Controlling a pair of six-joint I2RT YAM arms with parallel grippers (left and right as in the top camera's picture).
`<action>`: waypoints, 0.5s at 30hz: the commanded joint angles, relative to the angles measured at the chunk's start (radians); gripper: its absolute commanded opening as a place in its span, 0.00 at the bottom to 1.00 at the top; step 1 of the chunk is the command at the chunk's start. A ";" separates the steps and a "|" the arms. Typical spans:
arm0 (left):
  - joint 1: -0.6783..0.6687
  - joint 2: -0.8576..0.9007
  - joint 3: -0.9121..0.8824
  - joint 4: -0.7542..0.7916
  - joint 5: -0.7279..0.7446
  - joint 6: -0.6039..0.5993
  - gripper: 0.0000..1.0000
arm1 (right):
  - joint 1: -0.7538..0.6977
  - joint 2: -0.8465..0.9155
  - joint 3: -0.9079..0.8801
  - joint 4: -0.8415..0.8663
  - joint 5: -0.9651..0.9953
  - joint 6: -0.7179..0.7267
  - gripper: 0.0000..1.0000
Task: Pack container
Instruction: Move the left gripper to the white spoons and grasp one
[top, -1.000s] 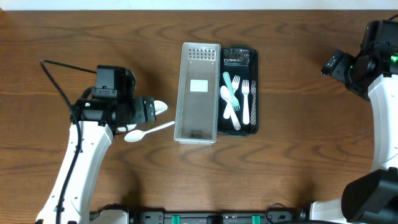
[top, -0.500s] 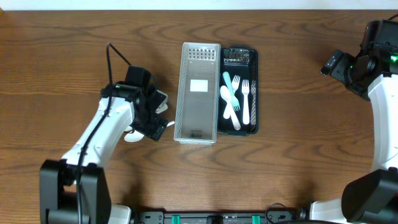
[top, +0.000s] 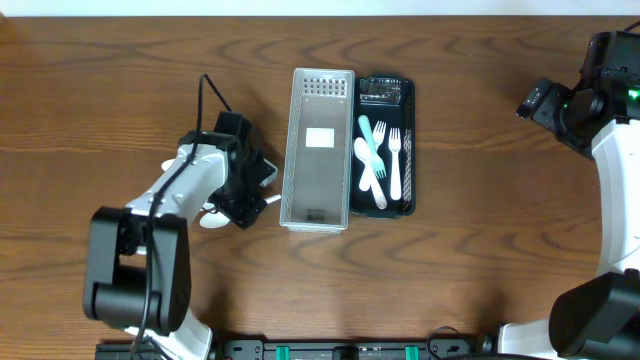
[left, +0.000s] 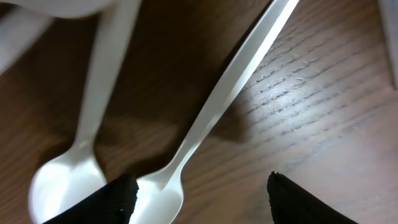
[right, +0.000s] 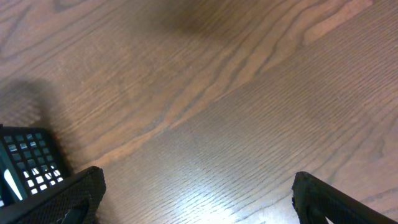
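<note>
The left gripper (left: 200, 190) hangs low over the table (top: 120, 90) with its jaws spread wide and one spoon's bowl between the pads, not yet gripped. At least three white spoons lie under it, just left of the container (top: 318, 150). In the wrist view the near spoon (left: 211, 112) runs slantwise, its bowl down by the left finger (left: 109, 202) and just inside the gap, its handle reaching up to the right. The second spoon (left: 93, 106) lies just beside it to the left, outside the jaws, its bowl next to the same finger. Whether the finger touches either bowl cannot be told. From overhead the left gripper (top: 247, 203) covers most of them, and two bowls and a handle tip show.

The container stands lengthwise in mid-table, touching the black tray (top: 408, 150) on its right, which holds white forks, white spoons and one teal piece.

The right gripper (right: 199, 186) is wide too, holding nothing, above bare wood with a corner of the black tray at the left edge of its view; overhead it sits well apart at the far right (top: 532, 100).

A second ago the left gripper was tilted partway down, pointing at the container, with the spoons partly in view. Since then it has turned downward and closed in over them, and the arm's elbow has swung in. The spoons, container, tray and right arm have not shifted.
</note>
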 joint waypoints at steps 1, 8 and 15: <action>-0.001 0.042 0.007 0.010 -0.021 0.028 0.68 | -0.009 0.005 -0.004 0.003 0.000 -0.005 0.99; -0.001 0.099 0.005 0.044 -0.038 0.028 0.47 | -0.009 0.005 -0.004 0.002 0.003 -0.005 0.99; -0.004 0.105 0.000 0.046 -0.038 0.021 0.09 | -0.009 0.005 -0.004 0.003 0.003 -0.005 0.99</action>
